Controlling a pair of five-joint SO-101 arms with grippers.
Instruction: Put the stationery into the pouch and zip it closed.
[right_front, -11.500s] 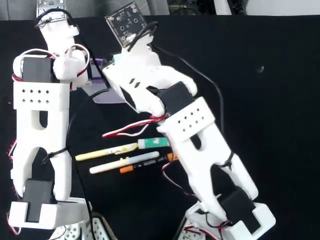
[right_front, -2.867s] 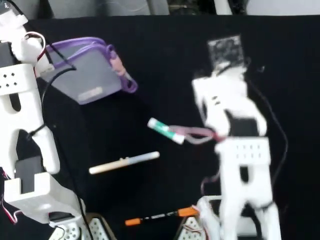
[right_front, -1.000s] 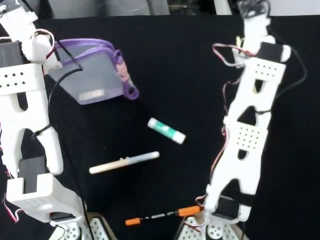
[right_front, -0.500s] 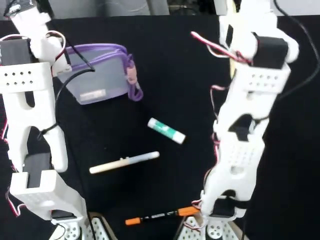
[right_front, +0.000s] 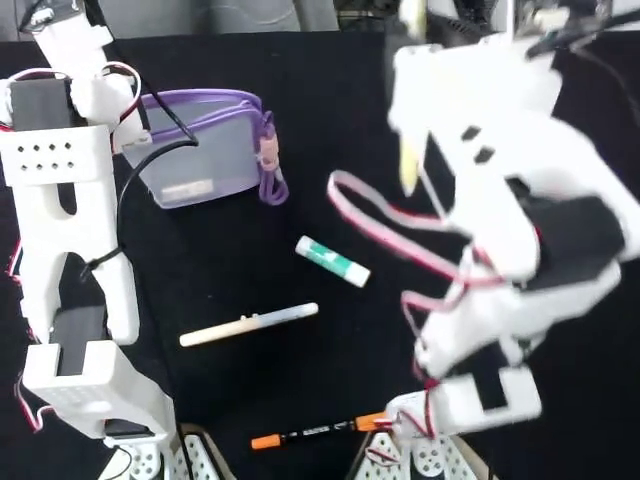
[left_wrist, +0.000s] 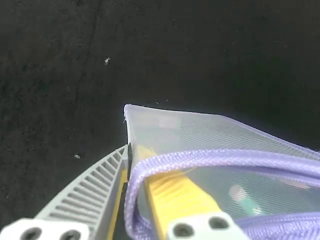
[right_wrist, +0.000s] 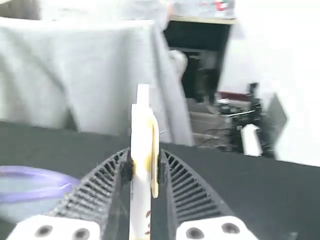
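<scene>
Black worktop (right_front: 330, 120) seen from above, with a white robot arm at each side. At the far left, the left claw (left_wrist: 132, 152) is clamped on the purple zip edge of a clear mesh pouch (right_front: 205, 150), one finger inside the mouth and one outside. The pouch lies at the far left of the worktop with its mouth open, and a purple strap (right_front: 270, 180) trails off its right end.

The right arm is raised above the right side of the worktop and hides the surface beneath it. Loops of red and white wire (right_front: 380, 235) hang from it. The right claw (right_wrist: 142, 160) is closed tight on a yellow marker (right_wrist: 142, 130), held upright in the air, well apart from the pouch.

Three items lie loose on the worktop. A green and white glue stick (right_front: 333, 260) sits near the centre, on a slant. A pale yellow and blue highlighter (right_front: 248, 325) lies nearer and to the left of it. An orange pen (right_front: 310, 432) lies at the near edge, between the two arm bases.
</scene>
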